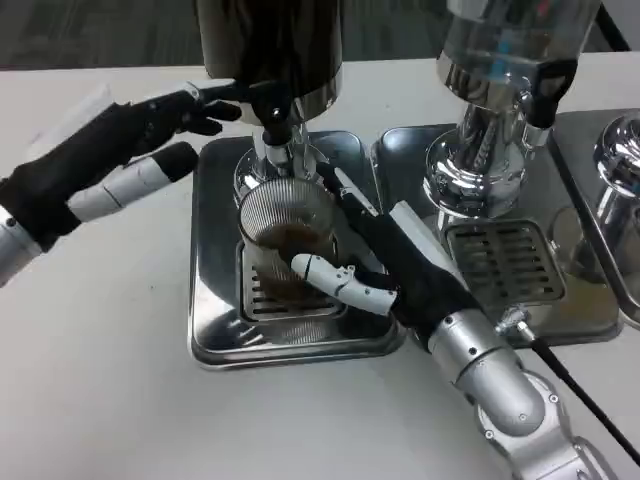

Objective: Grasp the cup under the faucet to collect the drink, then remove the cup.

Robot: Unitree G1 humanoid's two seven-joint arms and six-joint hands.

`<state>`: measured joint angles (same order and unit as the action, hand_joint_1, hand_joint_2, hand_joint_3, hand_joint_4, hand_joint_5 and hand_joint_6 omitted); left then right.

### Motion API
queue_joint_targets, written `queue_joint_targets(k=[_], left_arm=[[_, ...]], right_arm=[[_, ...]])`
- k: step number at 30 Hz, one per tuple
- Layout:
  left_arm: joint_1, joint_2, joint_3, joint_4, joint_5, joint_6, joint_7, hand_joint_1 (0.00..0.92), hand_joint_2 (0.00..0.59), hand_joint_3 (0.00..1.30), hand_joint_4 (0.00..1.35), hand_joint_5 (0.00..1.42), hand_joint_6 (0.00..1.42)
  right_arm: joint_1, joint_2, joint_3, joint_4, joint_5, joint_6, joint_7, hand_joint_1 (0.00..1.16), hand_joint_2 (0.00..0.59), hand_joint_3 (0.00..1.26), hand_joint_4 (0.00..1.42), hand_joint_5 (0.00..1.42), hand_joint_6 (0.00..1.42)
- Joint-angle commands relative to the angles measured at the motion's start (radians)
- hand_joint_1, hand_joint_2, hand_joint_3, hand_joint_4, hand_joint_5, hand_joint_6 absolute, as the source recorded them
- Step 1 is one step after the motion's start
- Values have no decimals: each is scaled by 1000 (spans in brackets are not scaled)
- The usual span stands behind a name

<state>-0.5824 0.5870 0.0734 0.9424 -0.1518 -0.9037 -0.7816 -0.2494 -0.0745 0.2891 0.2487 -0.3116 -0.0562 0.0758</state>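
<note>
The right hand (375,265) waits open around the ribbed cup (285,225) under the faucet (275,135); the left hand (130,150) presses its lever (262,97).

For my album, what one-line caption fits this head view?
Right hand waits open around a ribbed cup of dark drink under the faucet while left hand touches the tap lever.

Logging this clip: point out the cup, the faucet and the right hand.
cup (285,225): head view, ribbed clear wall near the rim.
faucet (277,132): head view, spout above the cup.
right hand (385,265): head view, dark palm beside the cup.
</note>
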Motion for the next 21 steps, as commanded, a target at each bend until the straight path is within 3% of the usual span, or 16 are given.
queue_joint_targets(k=[1,11,21], left_arm=[[36,32,27,30,16,10,23,0,84,229,129,167,217],[91,64,61,70,22,21,52,0,89,240,146,168,219],[136,67,73,74,24,37,62,0,98,268,167,179,219]], right_arm=[[-23,5,-3,27,15,-17,10,431,250,0,0,0,19],[-34,7,-6,56,26,-36,6,409,236,0,0,0,0],[-42,-5,14,42,-19,-12,3,413,230,0,0,0,0]])
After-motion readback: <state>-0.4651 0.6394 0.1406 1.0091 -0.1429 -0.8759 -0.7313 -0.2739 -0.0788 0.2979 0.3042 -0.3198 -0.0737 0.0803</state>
